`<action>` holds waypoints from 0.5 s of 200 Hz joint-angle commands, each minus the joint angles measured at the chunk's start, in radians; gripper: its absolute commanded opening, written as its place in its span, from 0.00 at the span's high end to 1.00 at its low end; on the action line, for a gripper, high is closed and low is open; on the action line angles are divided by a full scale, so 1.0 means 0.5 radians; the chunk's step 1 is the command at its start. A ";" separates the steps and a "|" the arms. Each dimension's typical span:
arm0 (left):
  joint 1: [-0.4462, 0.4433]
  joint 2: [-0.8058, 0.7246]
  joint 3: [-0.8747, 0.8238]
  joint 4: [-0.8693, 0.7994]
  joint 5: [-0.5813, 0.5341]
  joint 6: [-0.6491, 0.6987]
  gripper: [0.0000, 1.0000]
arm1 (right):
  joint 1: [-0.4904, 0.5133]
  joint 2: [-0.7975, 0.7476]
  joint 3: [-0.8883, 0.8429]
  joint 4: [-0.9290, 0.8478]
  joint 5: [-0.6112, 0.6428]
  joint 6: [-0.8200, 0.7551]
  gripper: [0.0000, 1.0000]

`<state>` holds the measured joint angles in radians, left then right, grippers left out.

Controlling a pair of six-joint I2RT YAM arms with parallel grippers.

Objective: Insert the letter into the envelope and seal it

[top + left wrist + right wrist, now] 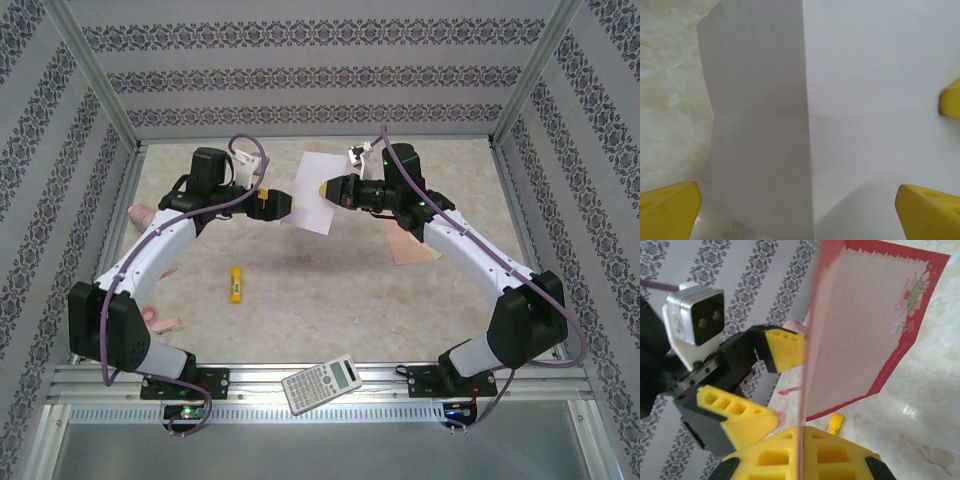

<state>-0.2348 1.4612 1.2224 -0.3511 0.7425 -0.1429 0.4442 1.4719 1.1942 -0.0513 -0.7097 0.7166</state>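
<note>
While the beige marbled table (300, 310) is lying mostly free under them, the two arms are meeting above its middle. Between them the letter (318, 195), a thin white paper sheet with a red border, is hanging in the air, well above the surface. The envelope (410, 248), a pale peach-pink paper rectangle, is lying flat under the right arm, near the sheet but not touching it.

The right gripper (802, 440) is pinching one edge of the sheet between its closed yellow pads. The left gripper (767, 382) is standing wide, its fingers both on the plain side of the paper and, as far as I can tell, not touching it.

I judge that the step is to take the free side with the left gripper, so that the sheet can be folded to the envelope's size. To do it well, the left fingers should be closing squarely on the paper near the crease, and neither arm should be pulling away until that grip is firm, because thin paper tears easily.

The sheet is being held more flat than upright. Its long axis is running from the arms' side toward the far wall. The printed face is looking down to the table, the plain back up.
</note>
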 commanded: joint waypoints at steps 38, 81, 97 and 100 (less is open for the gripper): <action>0.035 0.126 0.121 0.261 0.300 -0.053 0.00 | 0.069 -0.017 0.038 0.148 -0.154 -0.020 1.00; 0.138 0.187 0.031 0.585 0.542 -0.309 0.00 | 0.075 -0.014 0.060 0.215 -0.179 0.018 1.00; 0.173 0.209 -0.013 0.763 0.651 -0.449 0.00 | 0.075 -0.011 0.067 0.233 -0.186 0.029 1.00; 0.178 0.214 -0.019 0.789 0.664 -0.466 0.00 | 0.075 -0.009 0.066 0.241 -0.188 0.032 1.00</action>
<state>-0.1783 1.5532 1.2449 -0.1417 0.9512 -0.2558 0.4740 1.4719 1.1954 0.0120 -0.7734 0.7223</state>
